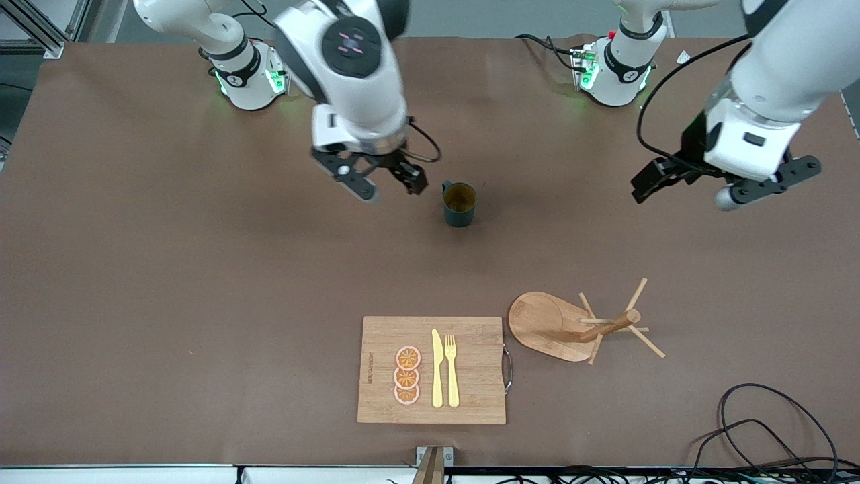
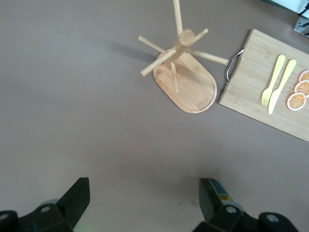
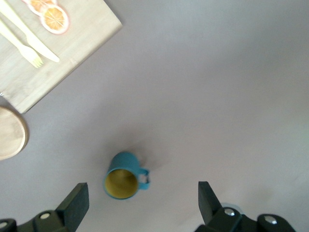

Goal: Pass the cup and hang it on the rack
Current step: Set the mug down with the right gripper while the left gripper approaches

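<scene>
The dark teal cup (image 1: 459, 204) with a yellow interior stands upright on the brown table, its handle toward the right arm's end. It also shows in the right wrist view (image 3: 123, 176). My right gripper (image 1: 381, 181) is open and empty, up in the air beside the cup toward the right arm's end. The wooden rack (image 1: 578, 324) stands nearer the front camera, with an oval base, a central post and thin pegs; it also shows in the left wrist view (image 2: 184, 72). My left gripper (image 1: 692, 188) is open and empty over bare table at the left arm's end.
A bamboo cutting board (image 1: 376, 403) with a metal handle lies beside the rack toward the right arm's end. It carries orange slices (image 1: 407, 375), a yellow knife (image 1: 437, 368) and a yellow fork (image 1: 451, 370). Black cables (image 1: 759, 430) lie at the table's front corner.
</scene>
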You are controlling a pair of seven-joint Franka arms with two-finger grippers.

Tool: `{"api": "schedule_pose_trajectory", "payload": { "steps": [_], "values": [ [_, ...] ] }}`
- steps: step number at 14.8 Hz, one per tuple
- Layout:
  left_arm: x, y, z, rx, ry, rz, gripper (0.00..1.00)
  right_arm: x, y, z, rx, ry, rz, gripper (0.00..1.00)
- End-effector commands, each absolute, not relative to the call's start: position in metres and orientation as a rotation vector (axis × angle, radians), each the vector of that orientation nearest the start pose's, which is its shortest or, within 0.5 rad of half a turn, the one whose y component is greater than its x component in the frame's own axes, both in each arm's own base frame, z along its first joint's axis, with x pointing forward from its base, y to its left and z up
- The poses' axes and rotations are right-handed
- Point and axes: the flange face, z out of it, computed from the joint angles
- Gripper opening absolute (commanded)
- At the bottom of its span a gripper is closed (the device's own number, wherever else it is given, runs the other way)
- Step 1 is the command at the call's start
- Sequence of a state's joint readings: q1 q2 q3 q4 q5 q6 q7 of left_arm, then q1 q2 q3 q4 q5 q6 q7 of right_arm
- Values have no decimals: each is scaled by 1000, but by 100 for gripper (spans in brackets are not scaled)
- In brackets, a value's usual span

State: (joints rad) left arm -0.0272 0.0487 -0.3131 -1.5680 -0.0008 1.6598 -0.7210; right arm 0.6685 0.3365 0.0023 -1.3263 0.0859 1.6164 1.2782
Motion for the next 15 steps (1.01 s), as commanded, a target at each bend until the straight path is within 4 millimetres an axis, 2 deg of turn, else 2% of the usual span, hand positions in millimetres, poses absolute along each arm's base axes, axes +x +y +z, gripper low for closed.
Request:
{"api": "schedule_pose_trajectory", "payload": {
  "steps": [1,3,4,7,9,12,14,15],
  "values": [
    [540,-232,598,-3069,-635,-99,100,516,325,571,-3043,707,149,100],
    [533,-265,585,-3027,-663,-127,100,534,272,586,-3099,566,106,100],
    [527,-285,577,-2998,-667,-148,100,540,252,593,-3108,492,86,100],
    [503,-353,543,-2887,-698,-246,100,550,188,599,-3208,224,23,100],
    [484,-396,514,-2822,-727,-310,100,553,143,603,-3204,156,-11,100],
    [450,-453,468,-2735,-781,-416,100,554,88,617,-3205,52,-37,100],
    [426,-487,429,-2660,-843,-517,100,555,62,616,-3207,9,-33,100],
    [410,-508,404,-2626,-884,-577,100,555,55,618,-3205,4,-36,100]
  ]
}}
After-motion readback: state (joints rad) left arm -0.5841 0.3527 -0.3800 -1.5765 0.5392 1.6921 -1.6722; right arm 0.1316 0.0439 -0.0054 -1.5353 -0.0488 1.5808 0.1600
